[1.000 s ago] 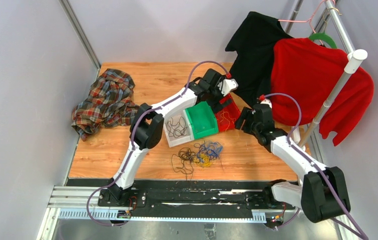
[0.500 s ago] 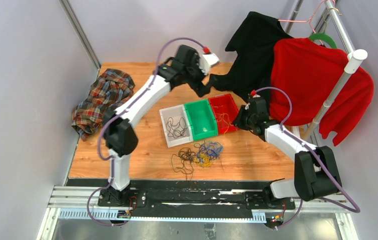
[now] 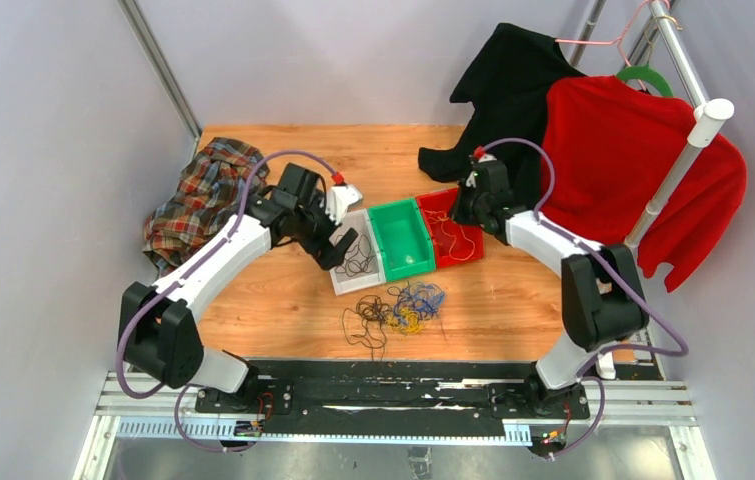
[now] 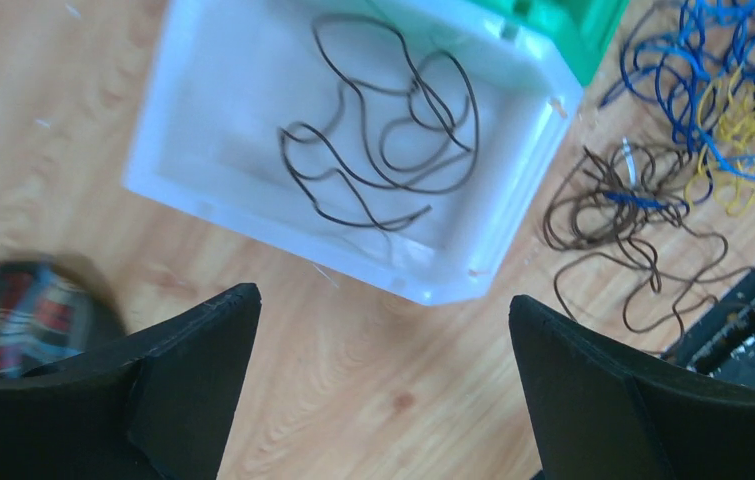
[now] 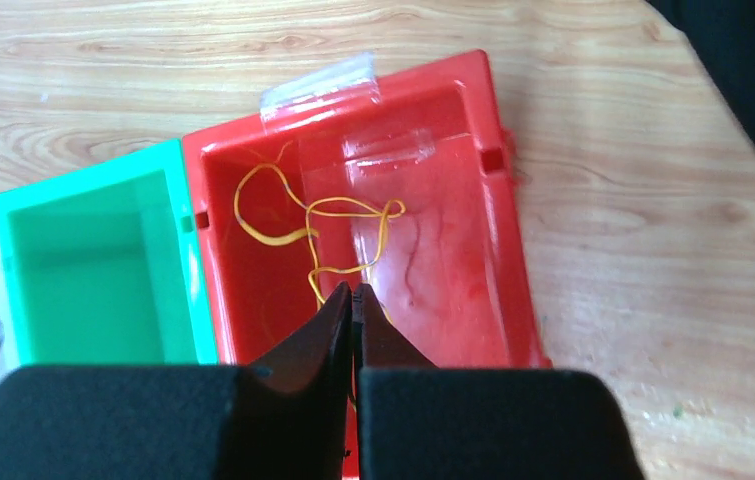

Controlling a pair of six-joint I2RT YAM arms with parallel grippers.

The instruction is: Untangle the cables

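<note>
The cables (image 3: 400, 308) lie as a tangled clump of black, blue and yellow loops on the wooden table, in front of three joined bins; the clump (image 4: 675, 120) also shows in the left wrist view. A black cable (image 4: 383, 150) lies in the white bin (image 4: 193, 110). A yellow cable (image 5: 305, 226) lies in the red bin (image 5: 453, 250). The green bin (image 5: 83, 270) holds nothing. My left gripper (image 4: 383, 305) hangs open over bare wood at the white bin's left side (image 3: 341, 250). My right gripper (image 5: 353, 290) is shut above the red bin; the yellow cable runs under its tips.
A plaid shirt (image 3: 208, 200) is heaped at the table's left edge. Behind the bins hang a black garment (image 3: 508, 90) and a red sweater (image 3: 633, 170) on a rack with a white pole (image 3: 673, 180). A metal rail (image 3: 353, 395) runs along the front.
My left arm has swung from behind the bins round to the white bin's left side, still open. My right gripper has moved up to the red bin's back end and shut.
</note>
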